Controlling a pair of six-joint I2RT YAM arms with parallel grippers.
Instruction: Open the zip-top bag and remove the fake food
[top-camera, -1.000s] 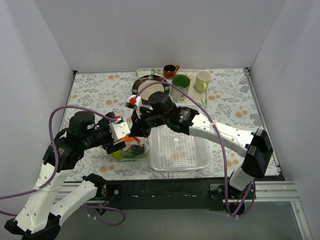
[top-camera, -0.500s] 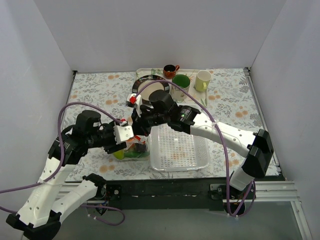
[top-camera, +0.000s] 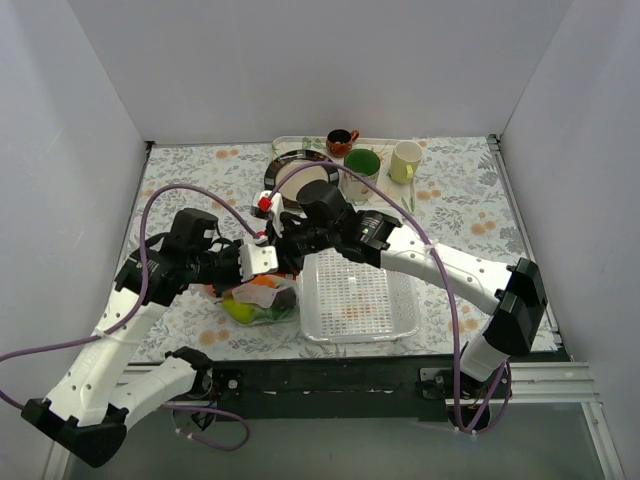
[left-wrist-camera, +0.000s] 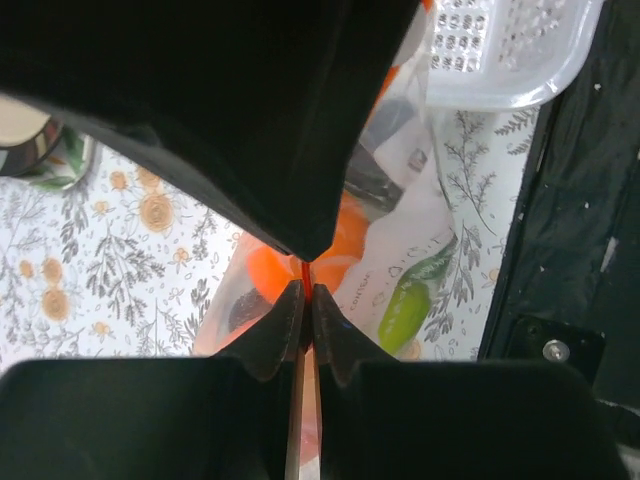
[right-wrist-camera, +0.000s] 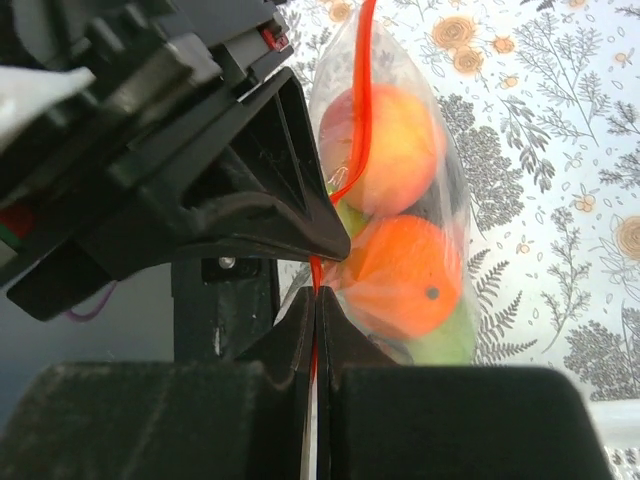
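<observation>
The zip-top bag (top-camera: 262, 298) hangs between both grippers just left of the white basket, with its orange-red zip strip (right-wrist-camera: 362, 100) uppermost. Inside is the fake food: an orange (right-wrist-camera: 405, 275), a pink-red peach (right-wrist-camera: 385, 140), a green piece (left-wrist-camera: 405, 310) and a dark round piece (left-wrist-camera: 245, 312). My left gripper (left-wrist-camera: 302, 298) is shut on the zip strip from one side. My right gripper (right-wrist-camera: 316, 300) is shut on the same strip from the other side. The two sets of fingertips meet nose to nose above the bag (left-wrist-camera: 400, 225).
A white lattice basket (top-camera: 400, 318) stands right of the bag, close to the near edge. A tray at the back holds a dark plate (top-camera: 285, 165), a brown cup (top-camera: 341, 141), a green mug (top-camera: 361, 164) and a pale yellow mug (top-camera: 405, 160). White walls enclose the table.
My left gripper has moved down beside the right gripper and closed on the zip strip. The right gripper has stayed shut on the strip.
</observation>
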